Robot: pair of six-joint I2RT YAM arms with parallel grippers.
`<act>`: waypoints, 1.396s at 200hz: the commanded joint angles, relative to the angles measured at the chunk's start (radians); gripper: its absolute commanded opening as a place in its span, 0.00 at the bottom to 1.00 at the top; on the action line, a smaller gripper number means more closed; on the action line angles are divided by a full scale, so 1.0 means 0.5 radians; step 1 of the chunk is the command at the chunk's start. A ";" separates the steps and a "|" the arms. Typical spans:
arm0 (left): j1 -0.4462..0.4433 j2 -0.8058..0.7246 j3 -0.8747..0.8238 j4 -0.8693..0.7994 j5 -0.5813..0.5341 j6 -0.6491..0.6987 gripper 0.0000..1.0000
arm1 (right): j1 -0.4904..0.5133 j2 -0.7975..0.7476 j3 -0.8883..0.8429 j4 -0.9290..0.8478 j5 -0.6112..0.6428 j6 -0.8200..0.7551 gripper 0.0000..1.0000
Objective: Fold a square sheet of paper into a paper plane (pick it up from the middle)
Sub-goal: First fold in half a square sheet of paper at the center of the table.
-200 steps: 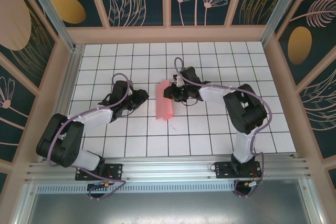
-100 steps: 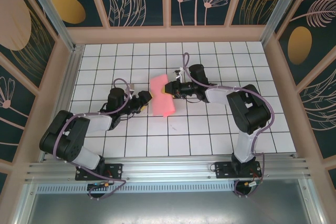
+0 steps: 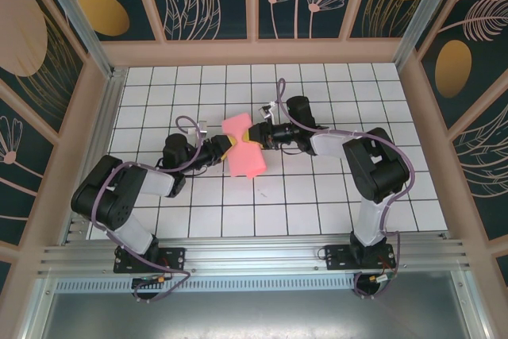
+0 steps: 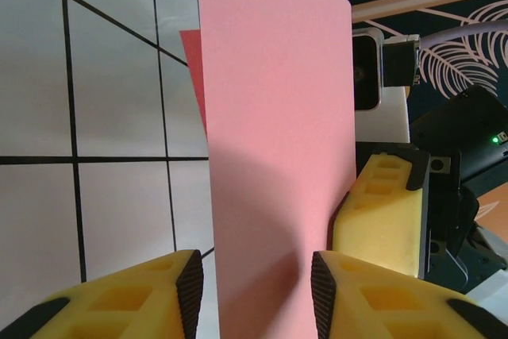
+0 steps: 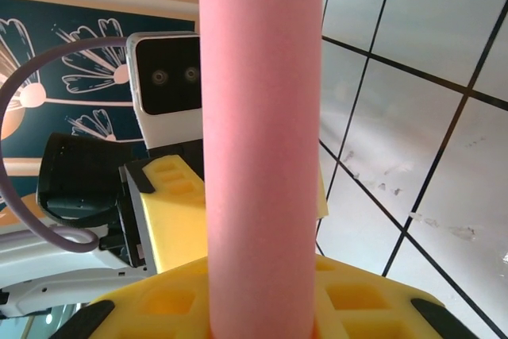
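Observation:
The square sheet of paper (image 3: 244, 155) is salmon pink, bent over on itself and lifted off the tiles in the middle of the floor. My right gripper (image 3: 254, 134) is shut on its right side; in the right wrist view the paper (image 5: 262, 117) rises like a rounded strip out of the yellow jaws (image 5: 262, 319). My left gripper (image 3: 225, 146) has come up to the left edge. In the left wrist view the paper (image 4: 274, 117) runs between its fingers (image 4: 255, 291). The left pad (image 4: 190, 291) stands clear of the paper, the right pad (image 4: 321, 291) overlaps it. No paper plane shape shows.
The white tiled floor (image 3: 317, 196) is bare around the two grippers. Wooden walls (image 3: 254, 52) and an aluminium rail (image 3: 254, 253) close the cell in. The right gripper's yellow finger (image 4: 381, 220) sits just behind the paper.
My left gripper has reached right, up to the paper, its jaws widening and then narrowing. The right gripper raised and tilted the paper leftward, then held still.

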 commanded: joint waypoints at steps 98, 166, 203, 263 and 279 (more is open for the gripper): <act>-0.100 -0.122 0.340 -1.147 -0.329 0.704 0.00 | -0.116 -0.100 0.075 -0.892 0.648 -0.661 0.70; -0.192 0.124 0.614 -1.451 -0.367 0.854 0.00 | 0.083 -0.065 0.190 -1.108 1.004 -0.939 0.72; -0.192 0.219 0.698 -1.595 -0.385 0.913 0.00 | 0.120 0.004 0.224 -1.145 0.974 -1.005 0.72; -0.192 0.253 0.732 -1.596 -0.365 0.889 0.03 | 0.141 0.169 0.332 -1.325 0.989 -1.081 0.71; -0.192 0.253 0.733 -1.600 -0.368 0.886 0.04 | 0.141 0.182 0.339 -1.323 1.003 -1.072 0.69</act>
